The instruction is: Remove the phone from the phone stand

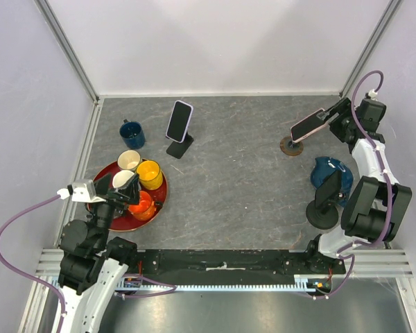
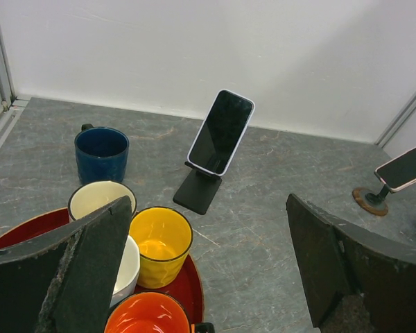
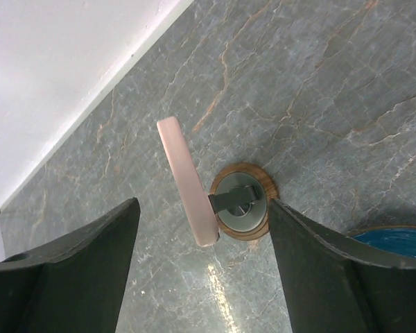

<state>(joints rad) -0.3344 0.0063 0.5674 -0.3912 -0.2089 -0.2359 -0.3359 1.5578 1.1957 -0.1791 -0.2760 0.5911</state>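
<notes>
A pink phone (image 1: 309, 125) leans on a phone stand with a round wooden base (image 1: 289, 146) at the back right. From the right wrist view I see the phone (image 3: 187, 182) edge-on above the stand's base (image 3: 244, 202). My right gripper (image 3: 202, 208) is open, and its fingers straddle the phone's upper end without touching it. A second, dark-screened phone (image 1: 179, 121) rests on a black stand (image 1: 179, 147) at the back centre. My left gripper (image 2: 208, 205) hovers open and empty over the cups, far from both phones.
A red tray (image 1: 102, 175) at the front left holds white, yellow (image 1: 150, 173) and orange cups. A blue mug (image 1: 132, 133) stands behind it. At the right there is a blue pot (image 1: 331, 172) and a black round-based stand (image 1: 322, 212). The enclosure walls are close.
</notes>
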